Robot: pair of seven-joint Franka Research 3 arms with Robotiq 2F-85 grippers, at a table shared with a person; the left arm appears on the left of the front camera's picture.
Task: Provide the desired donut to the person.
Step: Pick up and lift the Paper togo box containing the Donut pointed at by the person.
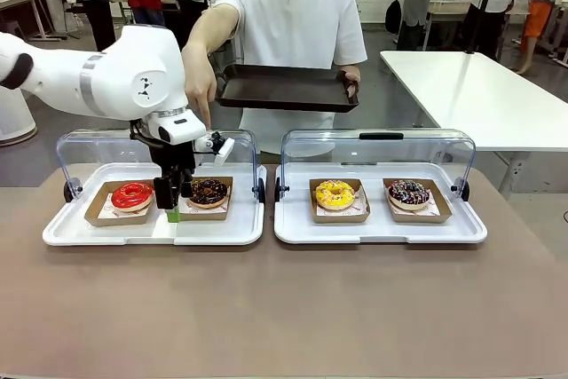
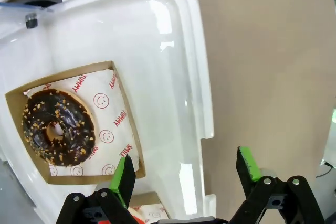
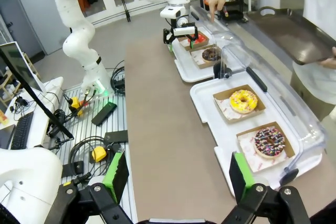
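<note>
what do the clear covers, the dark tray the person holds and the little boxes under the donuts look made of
Clear covers: likely hard transparent plastic, glossy; the background shows through and light glints off them. Dark tray: plastic or coated metal, can't tell; matt dark brown, raised rim. Donut boxes: brown cardboard, dull, folded walls, printed paper liner inside.

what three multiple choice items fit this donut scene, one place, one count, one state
1. Where does the left gripper hang?
A. over the white tray with the red donut
B. over a plate of fruit
C. over a cup
2. How many donuts lie in the white trays?
A. two
B. four
C. six
3. How do its jaws stand?
A. shut on a donut
B. shut on a spoon
C. open, empty
1 A: it hangs beside the red donut. 2 B: two per tray. 3 C: green pads apart, nothing between.
</note>
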